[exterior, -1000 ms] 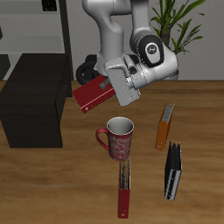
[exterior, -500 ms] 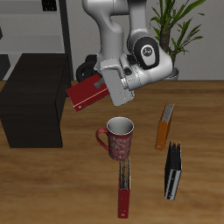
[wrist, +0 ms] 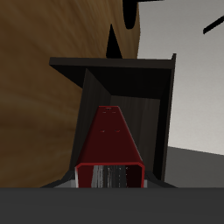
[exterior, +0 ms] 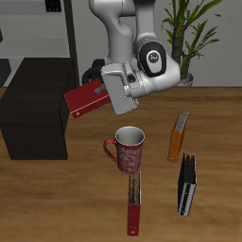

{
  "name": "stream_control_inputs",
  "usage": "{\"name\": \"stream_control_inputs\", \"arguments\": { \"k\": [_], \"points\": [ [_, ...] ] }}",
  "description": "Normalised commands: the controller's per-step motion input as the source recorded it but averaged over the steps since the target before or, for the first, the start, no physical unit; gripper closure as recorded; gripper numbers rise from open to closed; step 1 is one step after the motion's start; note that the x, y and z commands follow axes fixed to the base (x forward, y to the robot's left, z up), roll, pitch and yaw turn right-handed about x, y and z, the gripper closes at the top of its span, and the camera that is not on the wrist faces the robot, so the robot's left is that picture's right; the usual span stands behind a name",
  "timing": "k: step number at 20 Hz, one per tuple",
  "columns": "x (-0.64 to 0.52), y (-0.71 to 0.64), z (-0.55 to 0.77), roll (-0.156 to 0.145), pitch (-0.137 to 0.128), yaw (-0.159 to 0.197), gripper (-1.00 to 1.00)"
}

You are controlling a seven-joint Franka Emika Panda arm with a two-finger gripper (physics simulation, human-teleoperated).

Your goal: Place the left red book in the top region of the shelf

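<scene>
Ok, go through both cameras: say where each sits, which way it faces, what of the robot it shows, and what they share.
Exterior view: sits in front of and above the table, facing the arm; shows the arm and gripper holding the left red book in the air beside the shelf.
Wrist view: sits on the gripper, looking along the book toward the shelf; only dim parts of the gripper show beside it.
Shared: the red book and the black shelf.

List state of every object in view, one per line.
gripper: shut on left red book
left red book: held in the air beside the shelf
shelf: top bare
mug: upright
orange book: standing on the table
</scene>
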Motion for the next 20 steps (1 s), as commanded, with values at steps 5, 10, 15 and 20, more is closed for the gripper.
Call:
{"name": "stream_control_inputs", "arguments": {
  "k": [5,10,15,20],
  "points": [
    [0.05,-0.18,0.13,-0.03,-0.008,-0.015,1.0],
    [0.05,-0.03,0.06,0.011,-0.01,-0.007,1.0],
    [0.15,0.0,-0.05,0.014,0.012,0.007,1.0],
    [0.12,0.06,-0.09,0.016,0.004,0.011,1.0]
  ]
}}
